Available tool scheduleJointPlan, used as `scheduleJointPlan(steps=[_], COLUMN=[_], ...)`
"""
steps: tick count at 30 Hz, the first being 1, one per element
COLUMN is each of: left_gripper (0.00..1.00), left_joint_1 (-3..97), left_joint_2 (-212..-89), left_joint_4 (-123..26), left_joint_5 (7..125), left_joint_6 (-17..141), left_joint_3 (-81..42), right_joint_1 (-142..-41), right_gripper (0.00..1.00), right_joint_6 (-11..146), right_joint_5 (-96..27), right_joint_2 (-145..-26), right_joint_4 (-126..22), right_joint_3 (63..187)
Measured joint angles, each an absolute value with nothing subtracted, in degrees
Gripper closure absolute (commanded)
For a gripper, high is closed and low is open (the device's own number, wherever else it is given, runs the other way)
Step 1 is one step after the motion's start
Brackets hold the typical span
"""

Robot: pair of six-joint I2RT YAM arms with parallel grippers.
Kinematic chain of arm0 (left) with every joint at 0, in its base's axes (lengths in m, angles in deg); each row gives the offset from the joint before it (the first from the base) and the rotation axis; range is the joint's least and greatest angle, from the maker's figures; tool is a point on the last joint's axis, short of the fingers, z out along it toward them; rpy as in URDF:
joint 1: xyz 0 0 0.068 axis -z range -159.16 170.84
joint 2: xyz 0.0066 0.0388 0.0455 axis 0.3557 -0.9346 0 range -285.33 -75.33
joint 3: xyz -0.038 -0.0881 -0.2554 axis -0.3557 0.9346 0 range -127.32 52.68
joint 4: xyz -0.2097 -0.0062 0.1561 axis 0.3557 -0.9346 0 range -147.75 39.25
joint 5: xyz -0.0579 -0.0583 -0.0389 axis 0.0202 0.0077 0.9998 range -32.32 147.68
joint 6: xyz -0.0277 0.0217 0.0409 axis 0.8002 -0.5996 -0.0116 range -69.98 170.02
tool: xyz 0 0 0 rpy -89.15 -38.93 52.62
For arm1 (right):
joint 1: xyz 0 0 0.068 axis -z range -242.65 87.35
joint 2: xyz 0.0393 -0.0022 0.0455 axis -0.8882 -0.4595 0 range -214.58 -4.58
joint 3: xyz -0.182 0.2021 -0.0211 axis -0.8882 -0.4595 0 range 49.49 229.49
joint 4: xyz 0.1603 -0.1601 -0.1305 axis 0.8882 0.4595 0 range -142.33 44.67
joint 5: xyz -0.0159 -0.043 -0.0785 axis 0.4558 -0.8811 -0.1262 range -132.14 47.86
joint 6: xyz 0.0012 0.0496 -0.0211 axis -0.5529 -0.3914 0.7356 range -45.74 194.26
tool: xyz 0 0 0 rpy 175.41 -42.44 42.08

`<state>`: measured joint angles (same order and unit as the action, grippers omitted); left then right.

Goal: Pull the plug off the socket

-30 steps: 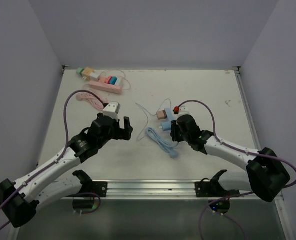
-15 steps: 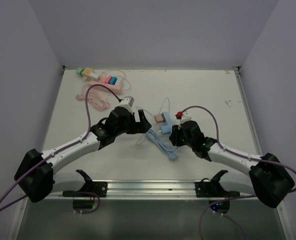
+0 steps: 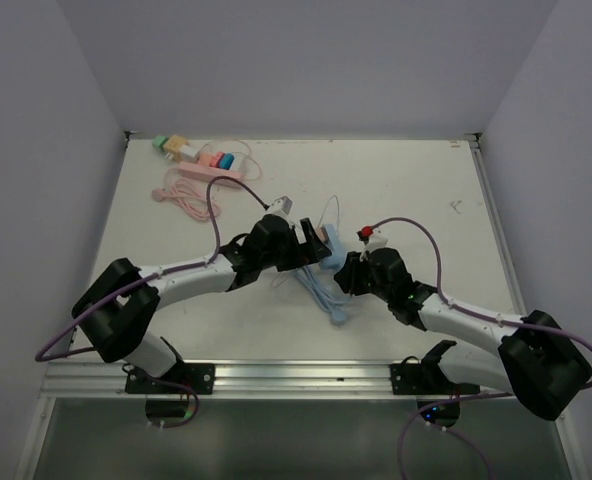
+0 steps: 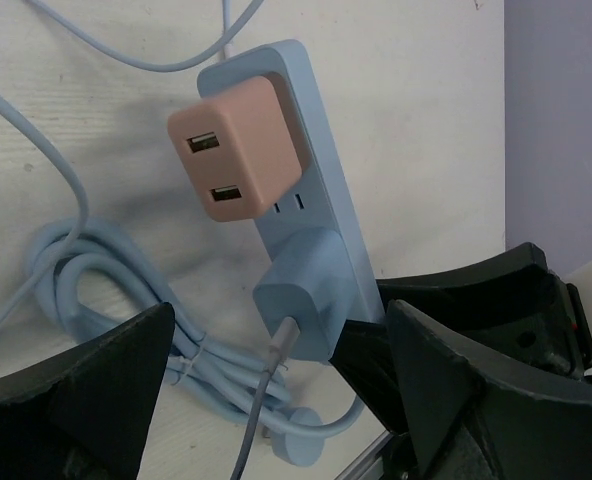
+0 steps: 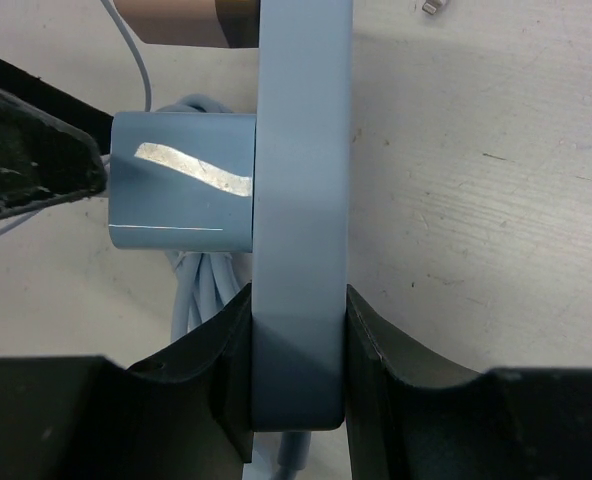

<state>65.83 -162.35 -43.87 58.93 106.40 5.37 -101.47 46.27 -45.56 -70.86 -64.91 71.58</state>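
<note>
A light blue socket strip [image 4: 306, 170] lies at the table's middle [image 3: 333, 252]. A pink USB plug [image 4: 238, 145] and a blue plug [image 4: 311, 285] with a grey cable sit in it. My right gripper [image 5: 298, 370] is shut on the strip's near end [image 5: 301, 200], its fingers [image 5: 386, 345] pressed against both sides. My left gripper [image 4: 276, 390] is open, its fingers [image 4: 456, 370] spread either side of the blue plug without touching it. In the top view the left gripper [image 3: 311, 243] covers the pink plug's left side and the right gripper [image 3: 348, 275] sits just right of the strip.
A coiled blue cable [image 3: 321, 290] lies in front of the strip. A pink socket strip with coloured plugs [image 3: 208, 164] and a pink cable coil [image 3: 181, 197] lie at the back left. A metal rail [image 3: 296, 378] runs along the near edge.
My left arm has swung right and down from the table's left side to the blue strip, its open jaws now around the blue plug. My right gripper has kept its hold on the strip.
</note>
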Motion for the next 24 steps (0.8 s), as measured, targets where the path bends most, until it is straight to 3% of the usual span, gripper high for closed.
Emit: scheduleJointPlan(steps=[15, 24], left_gripper=[0.30, 0.63], left_joint_1=[66.9, 67.2], left_joint_2=[-167.8, -169.2], left_joint_4=[-38.1, -34.7], left_joint_5=[59.3, 61.1], left_joint_6=[113.5, 116.3], left_joint_3=[4.9, 4.1], right_joint_1=[-101.5, -101.5], right_gripper=[1.00, 1.00], right_joint_6=[43.1, 42.7], right_joint_5=[-45.6, -45.6], right_joint_2=[-67.1, -67.1], right_joint_4=[-68.8, -70.5], right_joint_3=[68.4, 67.7])
